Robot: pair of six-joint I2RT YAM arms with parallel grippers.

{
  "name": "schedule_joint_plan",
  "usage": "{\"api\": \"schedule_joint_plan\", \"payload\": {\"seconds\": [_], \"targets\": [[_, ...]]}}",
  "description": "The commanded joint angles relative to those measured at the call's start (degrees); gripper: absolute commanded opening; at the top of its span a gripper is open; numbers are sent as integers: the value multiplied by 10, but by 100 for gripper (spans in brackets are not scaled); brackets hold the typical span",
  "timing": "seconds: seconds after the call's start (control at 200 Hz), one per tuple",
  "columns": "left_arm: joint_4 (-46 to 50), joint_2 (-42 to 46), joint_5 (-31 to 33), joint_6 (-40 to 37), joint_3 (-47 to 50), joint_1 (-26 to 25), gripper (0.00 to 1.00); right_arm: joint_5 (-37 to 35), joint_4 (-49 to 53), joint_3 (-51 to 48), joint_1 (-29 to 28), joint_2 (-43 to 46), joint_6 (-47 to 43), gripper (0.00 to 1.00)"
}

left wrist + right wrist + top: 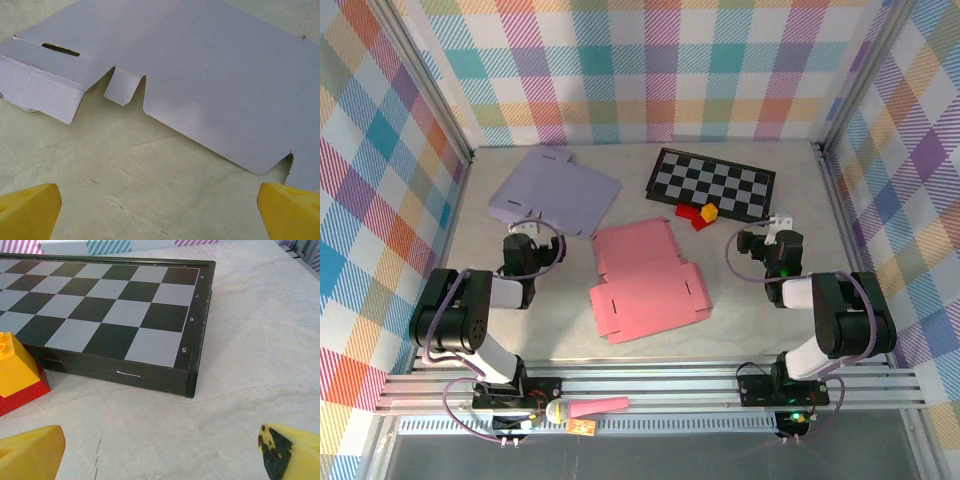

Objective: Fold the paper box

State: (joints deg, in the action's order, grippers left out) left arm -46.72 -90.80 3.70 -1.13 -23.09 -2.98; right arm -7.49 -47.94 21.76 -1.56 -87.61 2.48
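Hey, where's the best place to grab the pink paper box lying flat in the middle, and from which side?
Probably the flap on the right edge of the pink paper box, coming in low from the right with the open right gripper. The sheet lies flat, so only an edge can be pinched, and that one faces bare table near that arm.

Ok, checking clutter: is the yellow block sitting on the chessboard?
No, the yellow block lies beside the chessboard, with the red block.
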Motion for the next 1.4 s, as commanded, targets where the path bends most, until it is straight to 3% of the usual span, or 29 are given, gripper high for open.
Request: {"api": "schedule_joint_plan", "payload": {"seconds": [0.0, 0.65, 0.77, 0.92, 1.07, 1.135, 1.19, 1.245, 1.295, 1.34, 1.395], "targets": [[-14, 5, 3, -7, -10, -4, 100, -4, -10, 10, -6, -3, -5, 99], [-6, 26, 2, -10, -9, -6, 100, 3, 4, 8, -8, 24, -13, 99], [132, 99, 52, -17, -52, -27, 100, -52, 104, 30, -29, 109, -17, 99], [166, 180, 129, -16, -83, -71, 100, -94, 167, 53, -43, 215, -3, 99], [206, 230, 240, -35, -170, -146, 100, -145, 316, 160, -87, 309, 8, 99], [300, 240, 285, 32, -244, -167, 100, -179, 404, 238, -108, 330, 62, 99], [544, 238, 240, 155, -362, -159, 100, -191, 570, 333, -104, 330, 225, 99], [716, 219, 229, 287, -450, -154, 100, -123, 739, 424, -93, 316, 342, 99], [734, 206, 135, 330, -460, -140, 100, -92, 810, 456, -91, 309, 399, 99], [731, 195, 45, 354, -456, -129, 100, -15, 813, 452, -81, 307, 407, 99], [760, 175, -18, 398, -459, -131, 88, 62, 831, 455, -81, 297, 412, 99]]}}
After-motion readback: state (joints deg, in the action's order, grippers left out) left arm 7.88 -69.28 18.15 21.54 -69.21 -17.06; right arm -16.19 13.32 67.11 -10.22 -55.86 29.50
